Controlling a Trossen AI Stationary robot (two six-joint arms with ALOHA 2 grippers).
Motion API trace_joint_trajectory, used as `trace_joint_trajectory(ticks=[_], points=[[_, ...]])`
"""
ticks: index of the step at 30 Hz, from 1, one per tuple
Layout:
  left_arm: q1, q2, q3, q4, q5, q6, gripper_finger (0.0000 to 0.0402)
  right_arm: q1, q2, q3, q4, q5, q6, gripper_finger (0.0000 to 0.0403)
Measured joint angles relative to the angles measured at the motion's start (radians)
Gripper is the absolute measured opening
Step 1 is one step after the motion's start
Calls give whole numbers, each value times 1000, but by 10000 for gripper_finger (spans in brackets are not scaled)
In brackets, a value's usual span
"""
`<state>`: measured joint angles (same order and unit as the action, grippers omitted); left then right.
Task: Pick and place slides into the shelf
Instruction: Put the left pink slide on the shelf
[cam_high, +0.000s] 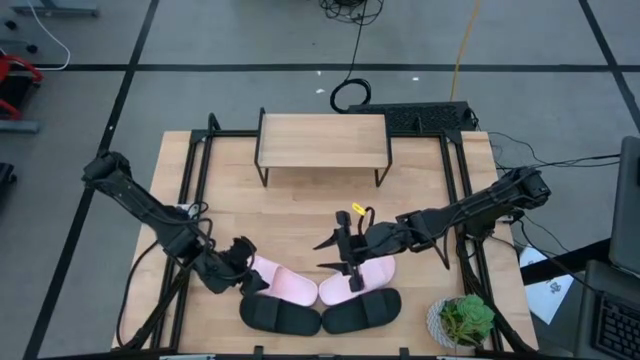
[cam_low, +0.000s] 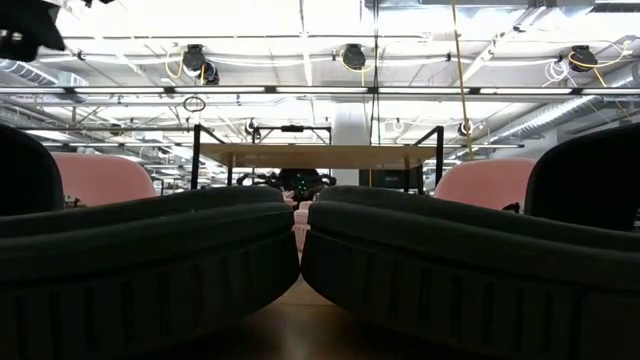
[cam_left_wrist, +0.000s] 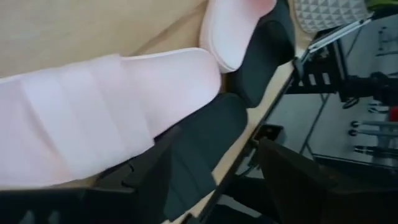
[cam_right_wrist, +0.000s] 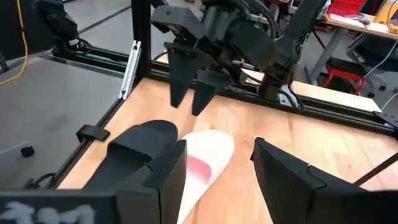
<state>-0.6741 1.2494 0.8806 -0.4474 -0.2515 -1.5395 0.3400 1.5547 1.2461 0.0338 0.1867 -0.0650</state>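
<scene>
On table (cam_high: 300, 215), 4 slides (cam_high: 285, 284) w/ none on shelf (cam_high: 322, 140).

Four slides (cam_high: 318, 296) well before the shelf (cam_high: 322, 140)

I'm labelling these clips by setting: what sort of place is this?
Probably an indoor robotics lab or workshop: a pale wooden tabletop on a black metal frame stands on a grey floor marked with dark tape lines, cables trail by a black perforated box, and exposed ceiling ducts hang overhead.
</scene>
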Motion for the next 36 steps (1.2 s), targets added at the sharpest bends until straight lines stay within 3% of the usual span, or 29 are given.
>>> trace_joint_trajectory(ticks=[4, 8, 12, 17, 24, 30, 36], points=[[35, 6, 0, 95, 15, 16, 234, -16, 0, 0, 1, 1, 0, 173], [74, 8, 10, 236, 15, 153, 234, -20, 0, 0, 1, 0, -4, 173], [98, 8, 88, 234, 14, 262, 234, -22, 0, 0, -1, 43, -52, 173], [105, 56, 255, -2, -12, 296, 234, -25, -7, 0, -4, 263, -97, 173], [106, 266, 547, -489, 37, 224, 234, -39, -63, 0, 5, 551, -221, 173], [125, 387, 623, -563, 141, 190, 234, -55, -152, 0, 6, 730, -243, 173], [144, 426, 623, -533, 192, 173, 234, -64, -256, 0, 14, 756, -238, 173]])
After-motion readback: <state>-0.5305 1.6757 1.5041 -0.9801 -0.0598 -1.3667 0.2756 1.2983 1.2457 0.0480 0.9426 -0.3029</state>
